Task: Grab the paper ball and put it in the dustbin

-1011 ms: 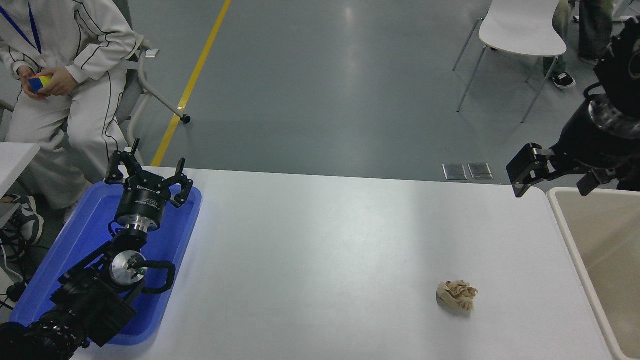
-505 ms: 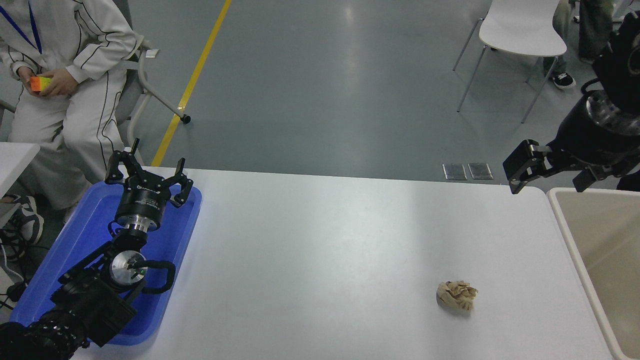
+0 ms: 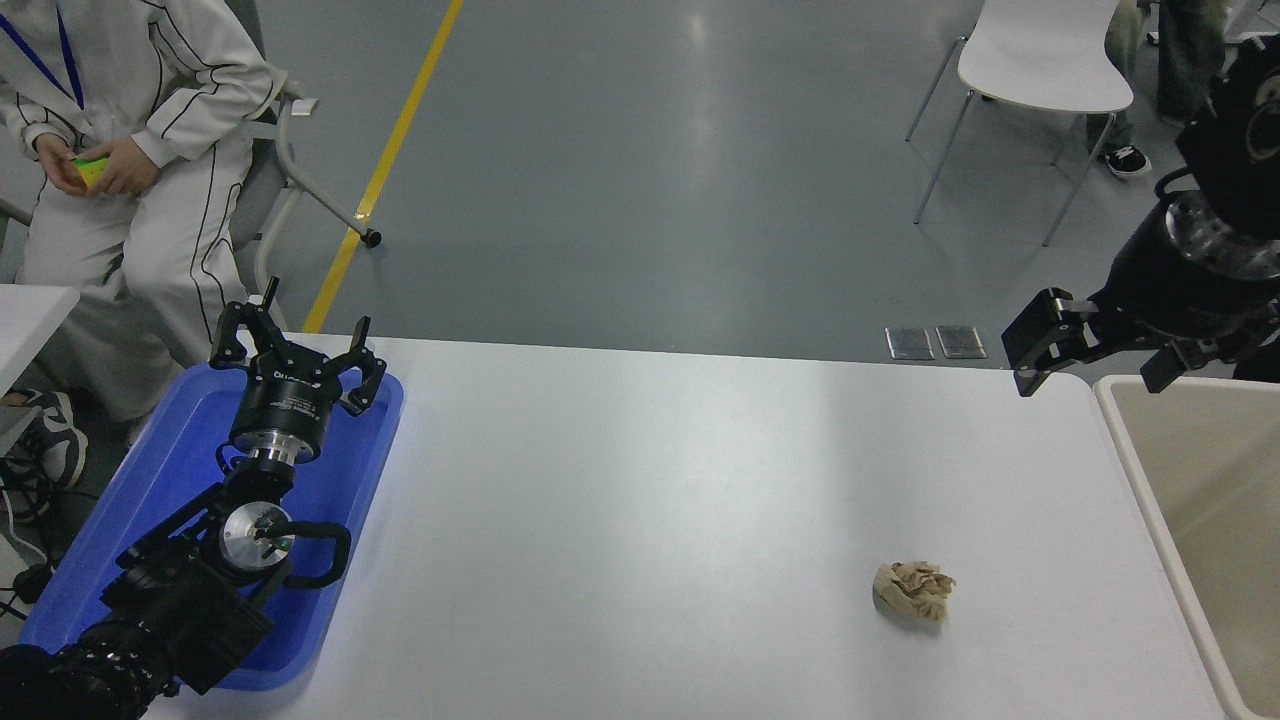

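1. Lying alone on the white surface [image 3: 640, 520], the paper ball [image 3: 914, 589] sits near the dustbin [image 3: 1150, 470], off its left rim and apart from it.
2. It looks light, soft and springy; I judge it will crush a little under pressure and could roll or skid if nudged from one side.
3. Best hold, as I judge it: fingers either side of its widest middle, coming down from above, since its creases give grip.
4. The right gripper [image 3: 1095, 345] hovers high beyond the dustbin's far left corner, well apart from the ball; its fingers stand wide and hold nothing.
5. The left gripper [image 3: 297, 345] is parked over the blue tray [image 3: 130, 500], far left of the dustbin, fingers spread and empty.
6. Against the frame a second ago, the right gripper has shifted slightly left and its arm has turned a little; ball, dustbin and left arm lie unchanged.
7. A seated person [image 3: 130, 150], far beyond the dustbin's left, turns a coloured cube.
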